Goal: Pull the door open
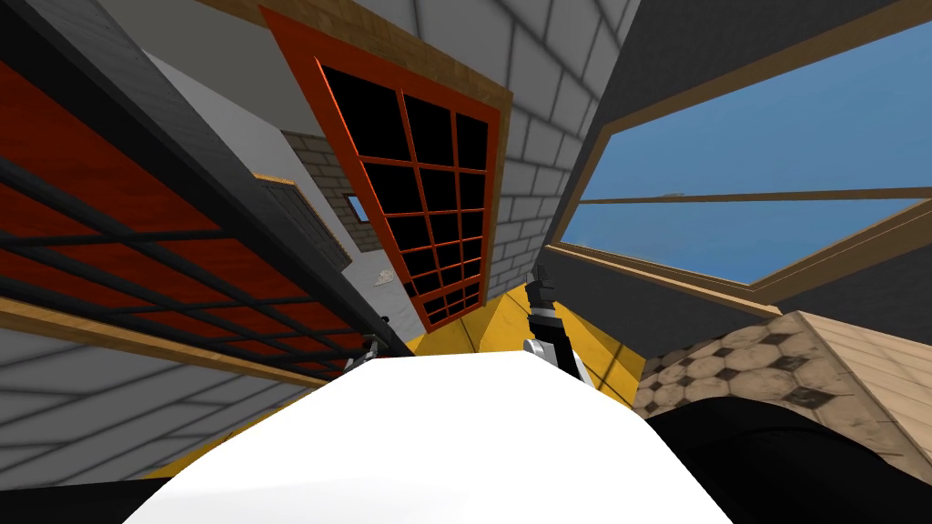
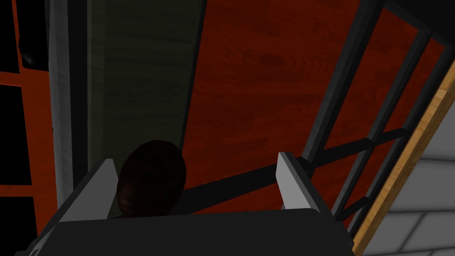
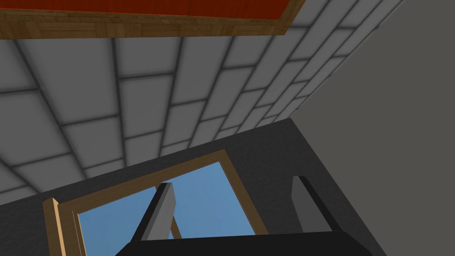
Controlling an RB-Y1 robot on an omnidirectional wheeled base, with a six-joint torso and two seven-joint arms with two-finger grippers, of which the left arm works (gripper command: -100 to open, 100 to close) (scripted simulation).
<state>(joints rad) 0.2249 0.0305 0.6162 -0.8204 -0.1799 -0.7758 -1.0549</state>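
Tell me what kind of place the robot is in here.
Probably an indoor hallway or entry of a house: a red wooden door with a dark knob close by, a red-framed paned door in a grey block wall, and a wood-framed window showing blue sky.

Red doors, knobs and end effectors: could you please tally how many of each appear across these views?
Red doors: 2, barred door, paned door
Door knobs: 2
End effectors: 2, left end effector, right end effector
Total: 6
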